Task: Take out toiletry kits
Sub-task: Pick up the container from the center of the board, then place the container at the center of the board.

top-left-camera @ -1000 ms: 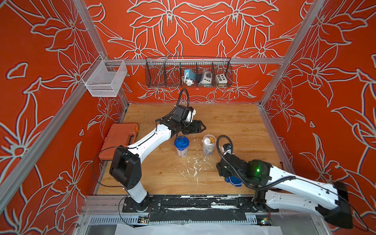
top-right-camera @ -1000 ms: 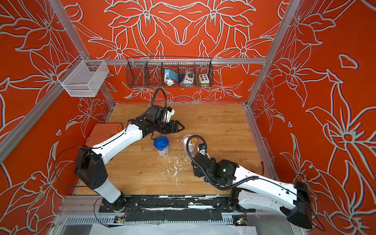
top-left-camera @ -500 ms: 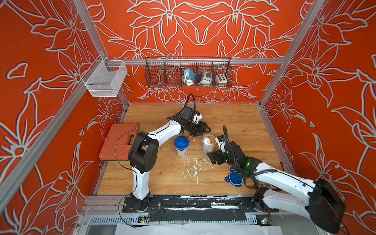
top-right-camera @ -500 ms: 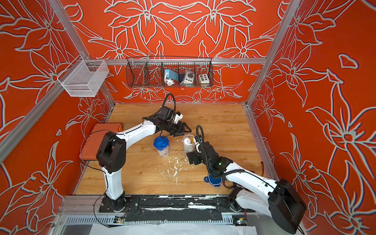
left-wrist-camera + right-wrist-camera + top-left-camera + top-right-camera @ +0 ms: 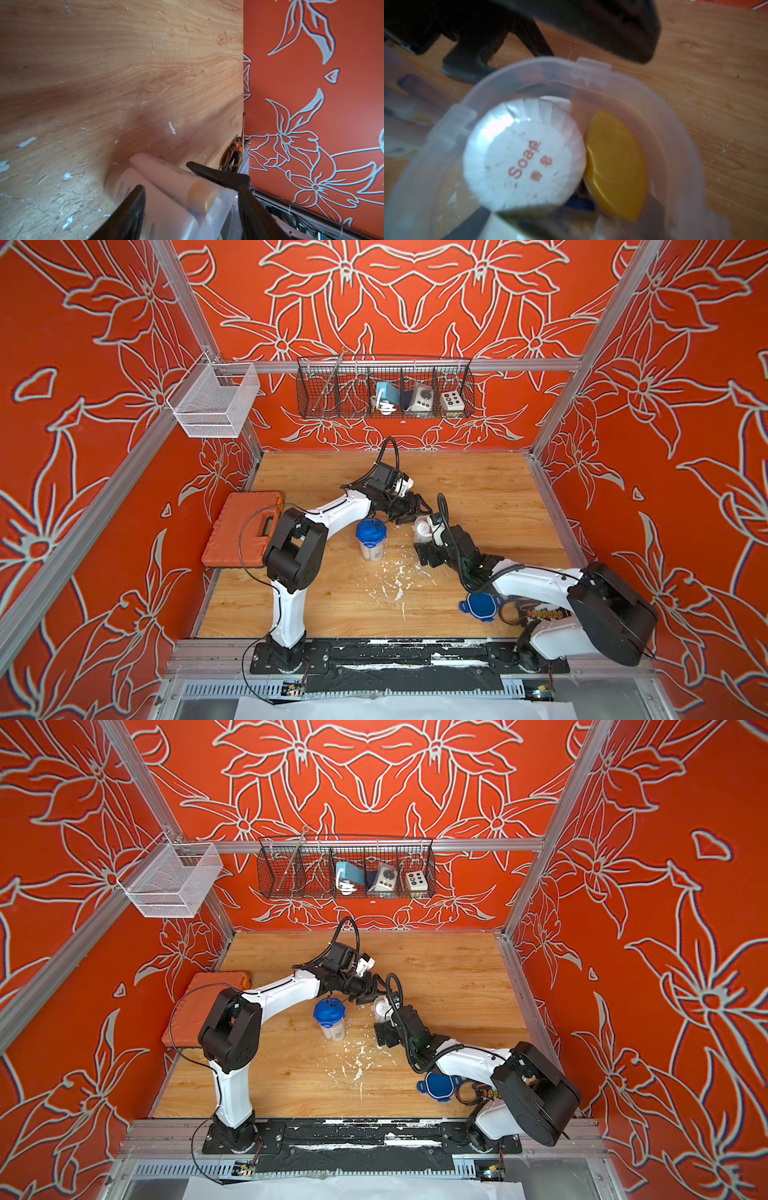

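L gripper (image 5: pixel 417 512) is straddling rim of open tub (image 5: pixel 423 529), grip unclear; R gripper (image 5: pixel 423 555) is down on tub too, apparently gripping it. Kit (image 5: pixel 614 166) is sitting inside, soap (image 5: pixel 525 158) topmost; bare table (image 5: pixel 478 493) is stretching rearward.

The left arm (image 5: pixel 345 510) and the right arm (image 5: pixel 536 583) are built alike, with smooth white rounded link shells joined by bulky matt-black joint housings (image 5: pixel 295 549), and each rises from a flat black base plate (image 5: pixel 286 655). Thin black cables (image 5: pixel 249 547) run outside the shells: one bows out in a wide loop beside the left arm's big housing, another arches over each wrist, and a short strip of exposed orange-red wiring (image 5: pixel 540 614) shows low on the right arm. The left gripper (image 5: pixel 164 175) has plain black fingers (image 5: pixel 128 209) that taper to blunt wedge tips.
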Robot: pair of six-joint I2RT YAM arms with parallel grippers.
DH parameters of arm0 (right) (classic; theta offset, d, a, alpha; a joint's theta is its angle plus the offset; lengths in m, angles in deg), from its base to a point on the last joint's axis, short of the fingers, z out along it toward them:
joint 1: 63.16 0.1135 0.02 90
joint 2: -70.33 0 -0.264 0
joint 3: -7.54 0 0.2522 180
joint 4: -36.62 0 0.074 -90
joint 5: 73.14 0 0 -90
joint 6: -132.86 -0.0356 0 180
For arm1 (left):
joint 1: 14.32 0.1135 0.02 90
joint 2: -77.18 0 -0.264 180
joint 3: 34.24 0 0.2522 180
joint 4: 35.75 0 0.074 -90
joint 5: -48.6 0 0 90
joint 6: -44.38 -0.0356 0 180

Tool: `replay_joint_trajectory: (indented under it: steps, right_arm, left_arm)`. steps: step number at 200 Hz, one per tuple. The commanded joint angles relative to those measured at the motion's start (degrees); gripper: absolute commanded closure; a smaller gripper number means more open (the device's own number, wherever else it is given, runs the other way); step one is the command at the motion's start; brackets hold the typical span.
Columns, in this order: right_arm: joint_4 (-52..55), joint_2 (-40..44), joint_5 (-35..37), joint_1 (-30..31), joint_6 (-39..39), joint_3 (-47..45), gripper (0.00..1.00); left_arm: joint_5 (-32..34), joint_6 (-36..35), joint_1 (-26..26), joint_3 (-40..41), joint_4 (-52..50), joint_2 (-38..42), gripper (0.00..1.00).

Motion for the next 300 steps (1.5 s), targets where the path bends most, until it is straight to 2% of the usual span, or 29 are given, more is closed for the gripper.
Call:
replay_joint_trajectory:
  steps: [1, 39, 78, 100, 120, 130, 146, 165, 187, 218, 267, 300]
  right_arm:
    - [-4.63, -0.98, 3.22, -0.35, 1.69, 2.12, 0.07]
    - [-2.92, -2.33, 1.67, -0.37, 2.83, 3.5, 0.18]
    - [2.3, 0.3, 0.61, -0.32, 2.67, 3.68, 0.33]
    - [8.51, 4.34, -0.12, -0.33, 2.22, 4.03, 0.37]
    - [18.25, 9.65, 1.07, -0.38, 0.45, 5.56, 0.39]
    - [26.72, 12.24, 1.14, -0.45, -0.61, 8.16, 0.4]
    - [39.86, 15.61, 1.47, -0.44, -3.1, 12.05, 0.41]
    - [52.04, 18.44, -1.38, -0.93, -4.99, 15.64, 0.42]
    - [60.7, 19.04, -5.61, -2.18, -6.7, 18.14, 0.42]
    - [64.43, 14.88, -16.53, -8.11, -9.73, 20.24, 0.45]
    - [67.16, 2.46, -26.2, -14.59, -8.51, 25.96, 0.47]
    - [66.83, -4.77, -28.96, -16.0, -6.0, 28.16, 0.47]
  left_arm:
    - [-0.95, -0.41, 0.26, 1.07, 0.83, -1.24, 0.34]
    - [-1.66, 0.79, 0.23, 2.15, 2.41, -1.48, 0.33]
    - [-1.66, 0.84, 0.23, 1.82, 2.51, -1.1, 0.33]
    - [-0.99, 0.24, 0.23, 0.61, 1.92, -0.44, 0.26]
    - [0.65, -0.99, 0.23, -1.1, 1.51, 0.82, 0.22]
    - [2.23, -2.23, 0.08, -2.53, 0.67, 1.35, 0.22]
    - [7.24, -5.69, -0.85, -4.77, -0.96, 2.75, 0.25]
    - [13.44, -8.66, -2.73, -5.09, -0.08, 5.09, 0.28]
    - [14.79, -7.19, -4.13, -1.56, 6.09, 7.09, 0.37]
    - [15.62, -6.41, -5.45, -0.93, 8.74, 5.97, 0.55]
    - [14.94, -5.72, -6.89, -1.24, 8.18, 0.18, 1.0]
    - [17.69, -6.15, -7.54, 0.46, 8.26, -1.42, 1.0]
